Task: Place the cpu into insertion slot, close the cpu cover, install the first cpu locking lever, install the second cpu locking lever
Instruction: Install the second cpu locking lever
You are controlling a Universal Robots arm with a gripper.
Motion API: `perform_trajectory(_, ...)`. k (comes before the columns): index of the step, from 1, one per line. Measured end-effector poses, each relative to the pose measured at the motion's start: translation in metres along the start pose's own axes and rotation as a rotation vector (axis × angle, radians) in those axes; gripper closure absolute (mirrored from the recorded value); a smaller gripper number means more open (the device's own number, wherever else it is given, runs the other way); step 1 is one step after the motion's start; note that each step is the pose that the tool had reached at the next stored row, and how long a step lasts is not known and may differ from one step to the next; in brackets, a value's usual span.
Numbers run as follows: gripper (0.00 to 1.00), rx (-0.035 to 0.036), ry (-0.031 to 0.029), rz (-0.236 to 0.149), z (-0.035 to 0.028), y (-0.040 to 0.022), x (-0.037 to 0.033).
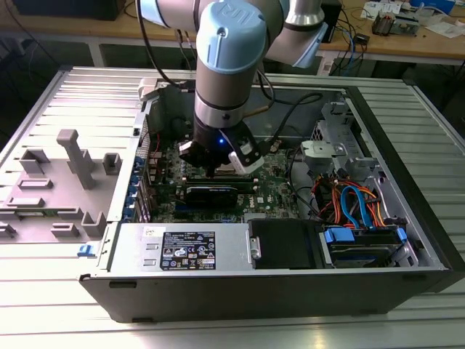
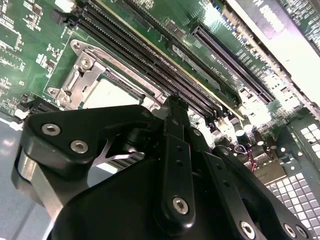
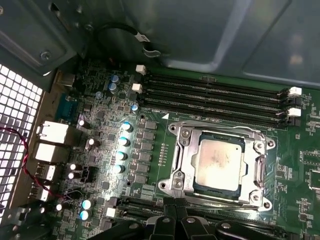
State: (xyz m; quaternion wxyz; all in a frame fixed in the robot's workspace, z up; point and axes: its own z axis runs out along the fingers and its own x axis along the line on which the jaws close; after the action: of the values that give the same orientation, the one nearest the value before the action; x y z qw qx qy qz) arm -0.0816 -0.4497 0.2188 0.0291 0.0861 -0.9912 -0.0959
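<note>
The cpu (image 3: 220, 162), a square chip with a dull grey top, lies in the socket on the green motherboard. The silver cpu cover (image 3: 182, 160) lies flat around it, its window framing the chip. Thin metal lever rods run along the socket's sides; I cannot tell whether they are latched. My gripper (image 3: 176, 223) hangs just beside one edge of the socket, fingers together with nothing between them. In the second wrist view the black fingers (image 2: 173, 125) point at the memory slots beside the cpu (image 2: 107, 95) cover. In the exterior view the gripper (image 1: 218, 171) reaches down inside the open computer case.
Black memory slots (image 3: 215, 95) run along the socket's far side. A long black card (image 1: 211, 193) stands close to the gripper. The power supply (image 1: 182, 251), a drive cage with blue and orange cables (image 1: 356, 211) and the case walls hem the board in. A grey fixture (image 1: 73, 160) sits at the exterior view's left.
</note>
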Motion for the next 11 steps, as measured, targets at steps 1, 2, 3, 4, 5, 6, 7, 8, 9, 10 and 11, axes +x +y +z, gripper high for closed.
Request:
perform_trajectory(1,0.89,-0.003,-0.0005,0.0,0.0002,0.0001,0.0)
perform_trajectory(2,0.89,-0.0032,-0.0006,-0.001,0.0003,0.0001,0.0)
perform_trajectory(3,0.89,-0.0034,-0.0006,-0.001,0.0003,0.0,0.0)
perform_trajectory(4,0.89,-0.0035,-0.0006,-0.001,0.0003,0.0,0.0)
perform_trajectory(5,0.89,-0.0036,-0.0006,-0.001,0.0003,0.0,0.0)
perform_trajectory(6,0.89,-0.0038,-0.0007,-0.001,0.0003,0.0,0.0)
perform_trajectory(7,0.89,-0.0039,-0.0007,-0.001,0.0002,0.0,0.0)
perform_trajectory(8,0.89,-0.004,-0.0007,-0.001,0.0003,0.0,0.0)
perform_trajectory(9,0.89,-0.0041,-0.0007,-0.001,0.0002,0.0,0.0)
perform_trajectory(10,0.89,-0.0042,-0.0007,-0.001,0.0002,0.0,0.0)
perform_trajectory(11,0.89,-0.0044,-0.0008,-0.001,0.0003,0.0,0.0)
